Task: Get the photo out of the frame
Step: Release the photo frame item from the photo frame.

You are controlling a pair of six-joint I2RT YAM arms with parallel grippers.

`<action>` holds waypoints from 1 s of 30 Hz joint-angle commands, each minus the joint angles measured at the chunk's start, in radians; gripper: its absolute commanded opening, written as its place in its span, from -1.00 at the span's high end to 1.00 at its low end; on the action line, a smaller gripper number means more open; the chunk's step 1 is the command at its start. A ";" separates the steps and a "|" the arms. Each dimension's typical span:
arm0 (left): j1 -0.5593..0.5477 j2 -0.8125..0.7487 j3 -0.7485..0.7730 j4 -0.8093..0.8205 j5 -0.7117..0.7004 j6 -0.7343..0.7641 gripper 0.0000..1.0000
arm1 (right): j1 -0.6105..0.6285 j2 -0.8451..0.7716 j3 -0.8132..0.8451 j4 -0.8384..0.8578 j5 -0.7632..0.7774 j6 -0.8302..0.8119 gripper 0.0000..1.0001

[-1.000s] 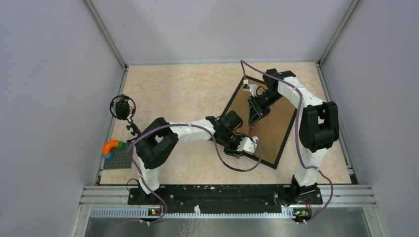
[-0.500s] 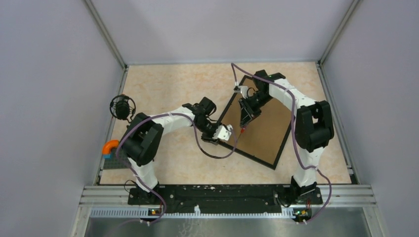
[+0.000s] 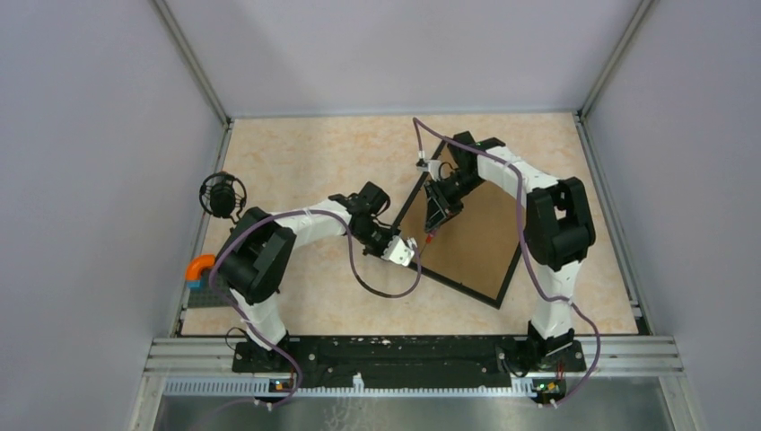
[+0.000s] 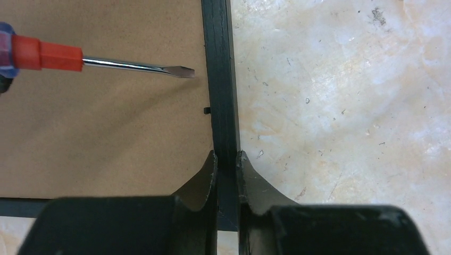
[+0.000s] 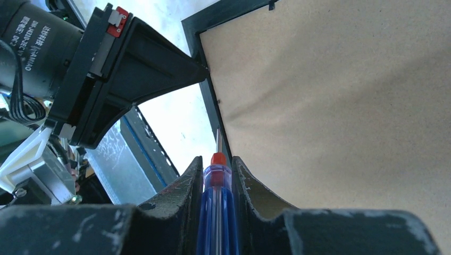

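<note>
While the left end effector pinches the thin black picture frame, the right end effector grips a blue-handled screwdriver.

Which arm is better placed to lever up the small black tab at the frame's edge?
Right. The right gripper holds the screwdriver, whose tip lies over the board close to the tab. The left gripper pinches the rail of the frame, so it probably only steadies.
</note>
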 commanded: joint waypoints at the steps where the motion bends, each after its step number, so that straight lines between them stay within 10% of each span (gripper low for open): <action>1: -0.040 0.013 -0.054 -0.006 -0.006 0.006 0.81 | 0.017 0.024 0.023 0.036 -0.024 0.009 1.00; 30: -0.055 0.023 -0.058 0.009 -0.010 0.008 0.88 | 0.022 0.128 0.088 0.075 -0.028 0.011 1.00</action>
